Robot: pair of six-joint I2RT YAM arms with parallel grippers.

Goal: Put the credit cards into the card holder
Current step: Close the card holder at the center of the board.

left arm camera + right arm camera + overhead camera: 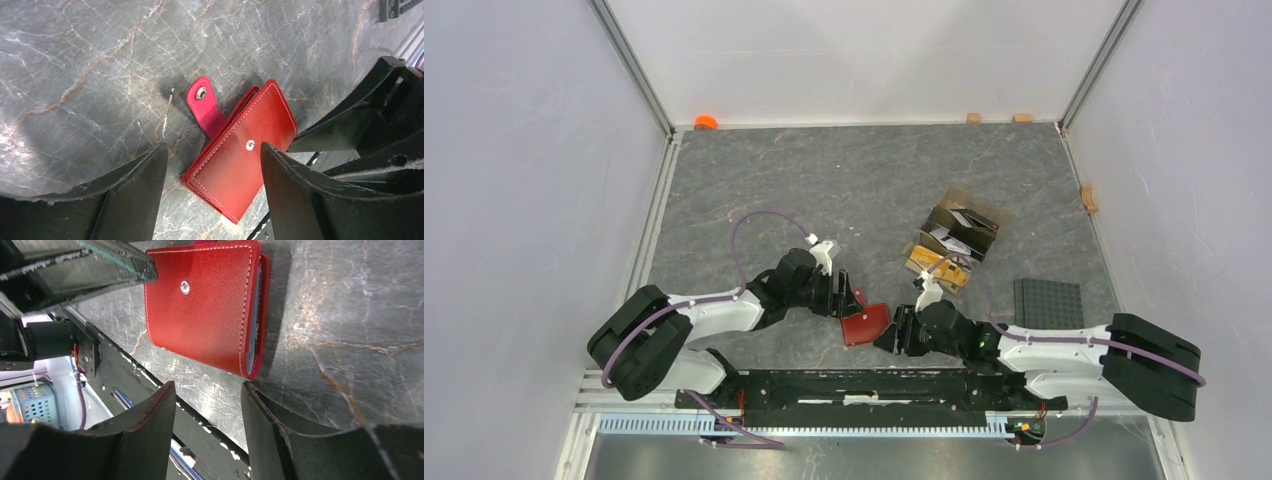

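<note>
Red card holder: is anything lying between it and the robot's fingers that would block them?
Nothing visible does. The card holder lies on the table with its strap unsnapped. The left fingers stand open on either side of it, and only bare table separates it from the open right fingers.

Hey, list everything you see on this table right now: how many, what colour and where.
holder: one, red, near edge between the pincers; strap unsnapped, a light blue edge shows inside
box: one, brown cardboard, right of centre, white pieces inside
yellow item: one, yellow-tan, just nearer than the box; too small to identify
plate: one, dark grey, studded, near right
blocks: three, tan, two at the far edge, one at the right edge
orange item: one, far left corner
table: one, grey marbled
left pincer: one, black, open, a finger on either side of the holder
right pincer: one, black, open, just short of the holder
</note>
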